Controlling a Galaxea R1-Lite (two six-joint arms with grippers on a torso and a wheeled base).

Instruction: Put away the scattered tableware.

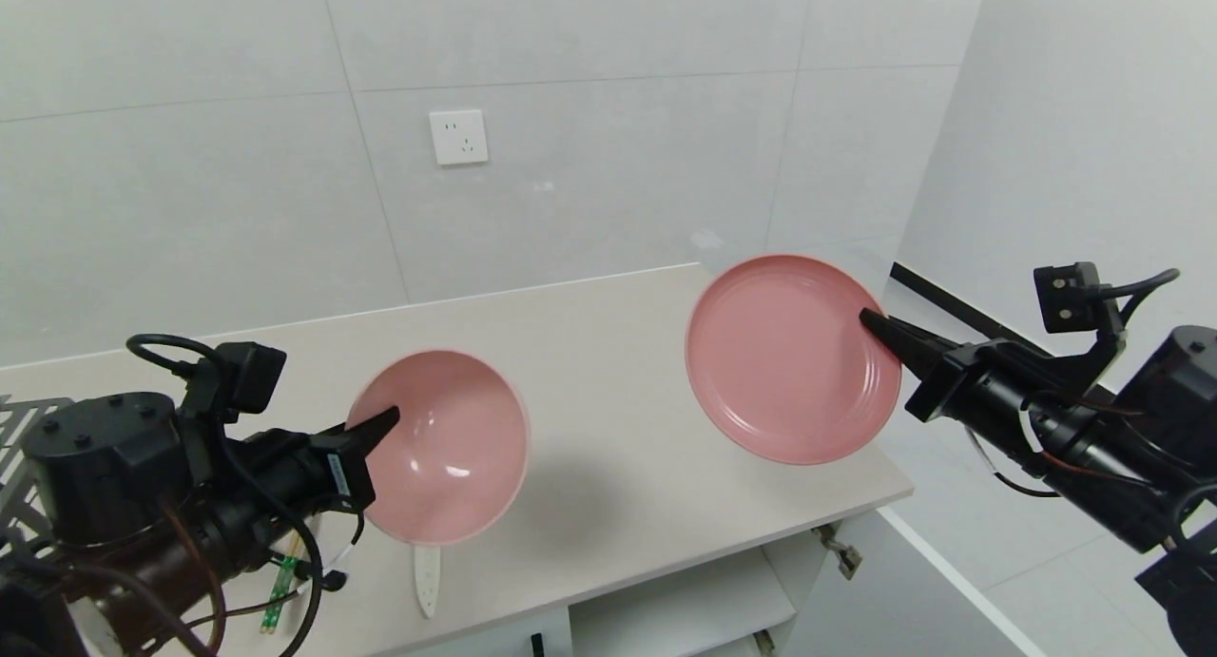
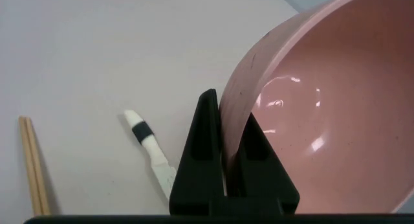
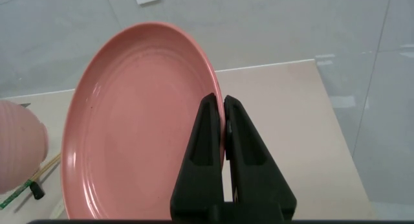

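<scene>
My left gripper (image 1: 385,419) is shut on the rim of a pink bowl (image 1: 447,448), held tilted above the beige table (image 1: 608,353) at the left front. From the left wrist, the bowl (image 2: 323,107) has its rim pinched in the left gripper (image 2: 229,114). My right gripper (image 1: 873,320) is shut on the edge of a pink plate (image 1: 789,357), lifted on edge over the table's right end. The right wrist view has the plate (image 3: 136,114) clamped in the right gripper (image 3: 222,107). On the table lie a white utensil (image 2: 149,146) and wooden chopsticks (image 2: 33,166).
The white utensil's handle (image 1: 427,581) pokes out under the bowl near the table's front edge. Green-tipped chopsticks (image 1: 276,600) lie by my left arm. A tiled wall with a socket (image 1: 458,136) stands behind. Open shelves (image 1: 685,609) sit beneath the tabletop, and the floor drops away at right.
</scene>
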